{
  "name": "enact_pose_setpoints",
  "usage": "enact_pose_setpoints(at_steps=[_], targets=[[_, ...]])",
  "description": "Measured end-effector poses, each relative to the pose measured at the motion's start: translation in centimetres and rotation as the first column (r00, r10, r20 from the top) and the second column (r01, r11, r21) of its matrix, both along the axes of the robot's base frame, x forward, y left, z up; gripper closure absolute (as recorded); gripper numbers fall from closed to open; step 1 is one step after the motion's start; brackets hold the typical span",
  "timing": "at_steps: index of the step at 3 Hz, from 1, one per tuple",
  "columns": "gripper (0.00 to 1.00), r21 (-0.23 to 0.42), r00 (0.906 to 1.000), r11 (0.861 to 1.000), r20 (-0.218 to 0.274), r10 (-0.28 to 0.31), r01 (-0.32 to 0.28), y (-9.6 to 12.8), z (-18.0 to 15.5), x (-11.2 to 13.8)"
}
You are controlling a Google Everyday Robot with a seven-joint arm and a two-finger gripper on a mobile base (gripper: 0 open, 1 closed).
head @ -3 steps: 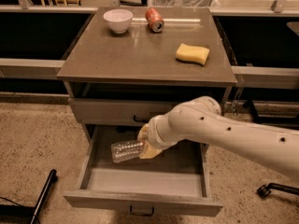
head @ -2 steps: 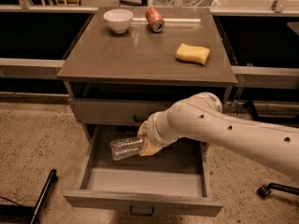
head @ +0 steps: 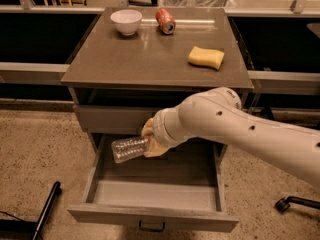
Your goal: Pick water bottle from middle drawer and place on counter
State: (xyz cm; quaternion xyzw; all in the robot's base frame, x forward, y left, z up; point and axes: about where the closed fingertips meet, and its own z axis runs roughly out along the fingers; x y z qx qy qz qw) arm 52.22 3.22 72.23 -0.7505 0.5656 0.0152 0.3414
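The water bottle [head: 128, 148] is clear and ribbed. It lies nearly level in the air above the open middle drawer [head: 155, 196], cap end hidden in my gripper [head: 149, 143]. My gripper is shut on the bottle, at the drawer's back left, just below the closed upper drawer [head: 107, 118]. My white arm reaches in from the right. The grey-brown counter [head: 145, 59] lies above, well higher than the bottle.
On the counter stand a white bowl [head: 126, 21] at the back left, a red soda can [head: 165, 20] lying beside it, and a yellow sponge [head: 206, 57] at the right. A black chair leg [head: 46, 209] lies on the floor at lower left.
My gripper and the bottle have risen slightly and shifted a little toward the upper drawer's front. The drawer and the counter's things have not moved.
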Motion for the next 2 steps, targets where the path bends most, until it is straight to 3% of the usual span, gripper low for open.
enact_pose_setpoints(at_steps=[2], targets=[[1.0,0.05,0.9841,0.996,0.163,0.07,-0.08,3.4,12.3,1.7]])
